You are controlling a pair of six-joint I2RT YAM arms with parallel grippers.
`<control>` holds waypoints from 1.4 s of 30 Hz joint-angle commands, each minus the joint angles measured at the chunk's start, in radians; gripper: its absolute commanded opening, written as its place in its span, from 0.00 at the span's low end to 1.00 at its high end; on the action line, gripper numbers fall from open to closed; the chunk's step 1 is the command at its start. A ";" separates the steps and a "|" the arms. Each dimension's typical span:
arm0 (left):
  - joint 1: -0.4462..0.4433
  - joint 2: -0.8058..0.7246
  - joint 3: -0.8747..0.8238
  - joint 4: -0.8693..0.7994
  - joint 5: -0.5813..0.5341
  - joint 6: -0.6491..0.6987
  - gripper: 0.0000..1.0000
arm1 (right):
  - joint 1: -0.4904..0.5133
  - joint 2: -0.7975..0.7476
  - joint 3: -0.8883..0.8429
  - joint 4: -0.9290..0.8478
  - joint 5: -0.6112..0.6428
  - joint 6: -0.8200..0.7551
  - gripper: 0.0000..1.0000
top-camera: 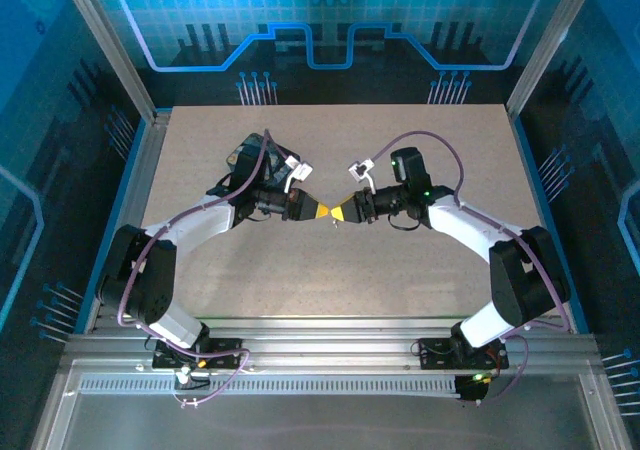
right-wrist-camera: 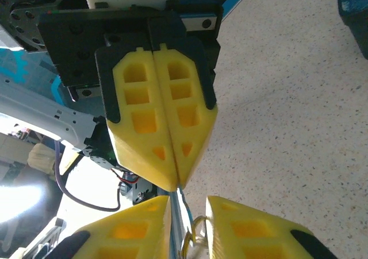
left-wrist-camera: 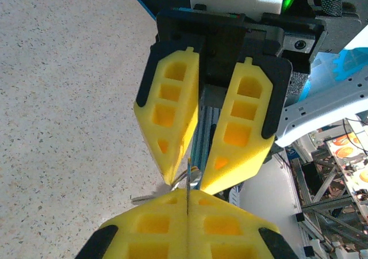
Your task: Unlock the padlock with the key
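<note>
One key [left-wrist-camera: 188,194], perhaps one padlock [right-wrist-camera: 194,237]

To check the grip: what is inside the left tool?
A thin metal blade, likely the key, pokes out from the left tool's shut fingers; its remainder is covered.

The right gripper [right-wrist-camera: 190,233] is closing, with a gap still between its yellow fingers at the bottom edge. The left gripper [right-wrist-camera: 175,184], fingers pressed together, is pointing the key [right-wrist-camera: 183,204] sideways into that gap, above the speckled table [right-wrist-camera: 299,126].

Bare tabletop [top-camera: 330,300] on every side of the two sets of fingers [top-camera: 320,211] (tip to tip, mid-table)
</note>
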 commanded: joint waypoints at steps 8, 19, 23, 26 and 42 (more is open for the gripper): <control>0.008 -0.030 0.012 0.013 0.030 0.008 0.00 | 0.014 -0.012 -0.022 0.019 -0.036 -0.026 0.00; 0.050 -0.036 0.021 -0.010 -0.138 -0.030 0.37 | -0.008 -0.047 -0.103 0.105 -0.016 0.022 0.00; 0.083 -0.067 0.031 -0.030 -0.265 -0.038 0.56 | -0.023 -0.049 -0.110 0.101 0.005 0.039 0.00; 0.089 -0.086 0.061 -0.099 -0.483 -0.035 0.55 | -0.032 -0.046 -0.102 0.080 0.049 0.060 0.00; 0.065 0.255 0.515 -0.432 -1.206 -0.049 0.62 | -0.018 -0.014 -0.045 0.054 0.239 0.203 0.00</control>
